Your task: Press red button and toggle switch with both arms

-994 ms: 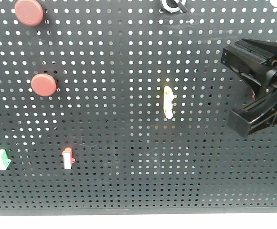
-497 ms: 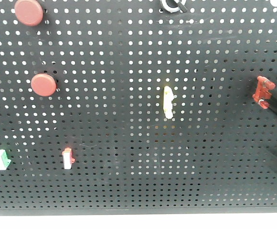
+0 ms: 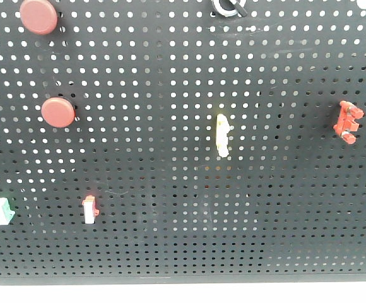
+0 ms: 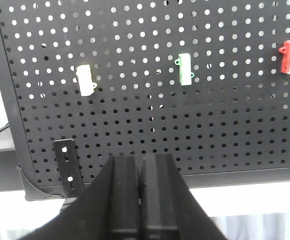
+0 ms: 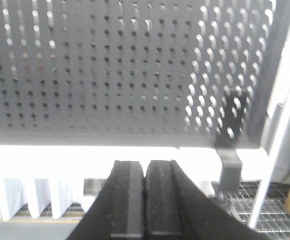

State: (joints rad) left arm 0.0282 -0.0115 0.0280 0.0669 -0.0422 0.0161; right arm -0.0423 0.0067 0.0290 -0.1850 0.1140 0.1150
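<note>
The toggle switch (image 3: pixel 348 122), glossy red plastic with a blocky, notched outline, sits at the right edge of the black perforated pegboard (image 3: pixel 170 240), well apart from a pale-yellow lever (image 3: pixel 222 135) and two round red buttons (image 3: pixel 58 112). Left gripper (image 4: pixel 140 200) and right gripper (image 5: pixel 145 200) both have their flat jaws pressed together, empty.

matte black left hand (image 4: pixel 140 200), flat blocky fingers; matching black right hand (image 5: pixel 145 200), faintly grainy surface
</note>
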